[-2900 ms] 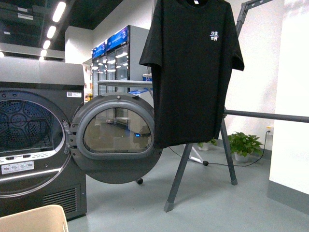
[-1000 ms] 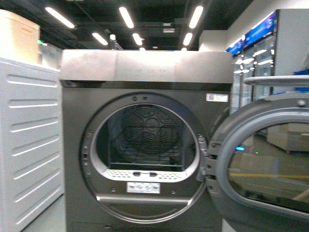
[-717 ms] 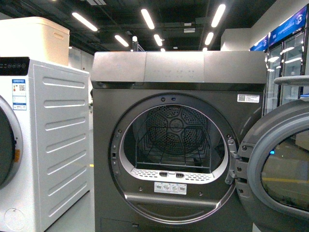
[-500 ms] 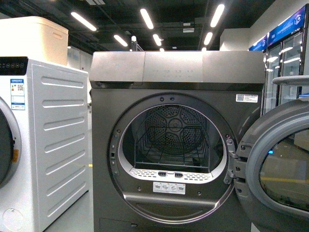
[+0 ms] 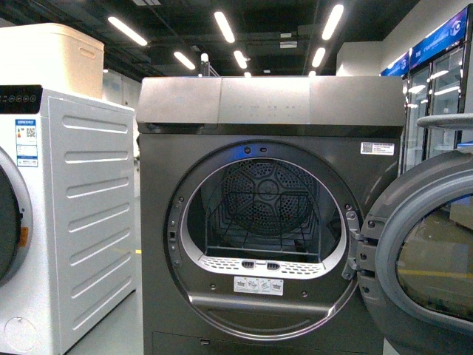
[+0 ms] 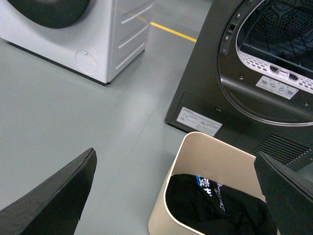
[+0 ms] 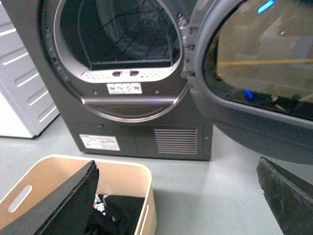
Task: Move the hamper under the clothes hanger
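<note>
The front view faces the dark grey front-loading dryer (image 5: 222, 103) squarely, close, at drum height. Both wrist views look down from above at the grey floor (image 6: 73, 112) — sharing the dryer's lower front and the beige rounded plastic hamper (image 6: 205, 156) before it.

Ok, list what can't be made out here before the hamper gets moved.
1. clothes hanger: in none of the views; the dryer fills the front view.
2. hamper: both wrist views cut it off at the bottom edge, so its base is unseen.
3. black garment inside it: print too small to read; in the right wrist view a finger of the right gripper hides part of the hamper's inside.
4. dryer labels: too small to read.
</note>
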Controlling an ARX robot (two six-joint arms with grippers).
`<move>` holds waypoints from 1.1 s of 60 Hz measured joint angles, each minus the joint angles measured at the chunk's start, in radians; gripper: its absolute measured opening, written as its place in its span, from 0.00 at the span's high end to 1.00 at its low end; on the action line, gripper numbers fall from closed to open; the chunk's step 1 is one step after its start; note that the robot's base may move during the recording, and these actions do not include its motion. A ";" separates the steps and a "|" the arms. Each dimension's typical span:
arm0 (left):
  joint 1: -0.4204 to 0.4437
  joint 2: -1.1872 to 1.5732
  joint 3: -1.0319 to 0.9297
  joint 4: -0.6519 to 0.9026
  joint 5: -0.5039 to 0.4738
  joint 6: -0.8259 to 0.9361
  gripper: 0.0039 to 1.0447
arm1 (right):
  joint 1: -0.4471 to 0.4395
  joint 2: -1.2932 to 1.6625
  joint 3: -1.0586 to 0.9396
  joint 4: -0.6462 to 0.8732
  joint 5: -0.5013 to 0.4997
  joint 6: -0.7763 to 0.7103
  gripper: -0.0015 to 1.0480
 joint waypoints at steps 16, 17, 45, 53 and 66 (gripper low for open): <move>-0.011 0.763 0.364 0.045 0.042 0.099 0.06 | 0.067 0.707 0.364 -0.069 0.005 -0.046 0.08; -0.018 0.790 0.381 0.040 0.040 0.100 0.06 | 0.071 0.742 0.384 -0.079 0.013 -0.050 0.08; -0.107 1.161 0.750 -0.158 0.000 0.162 0.06 | 0.133 1.128 0.710 -0.293 0.063 -0.027 0.08; -0.131 1.240 0.804 -0.171 0.011 0.180 0.06 | 0.146 1.196 0.785 -0.346 0.084 -0.021 0.08; -0.129 1.330 0.867 -0.228 -0.017 0.236 0.06 | 0.157 1.280 0.867 -0.396 0.107 -0.010 0.08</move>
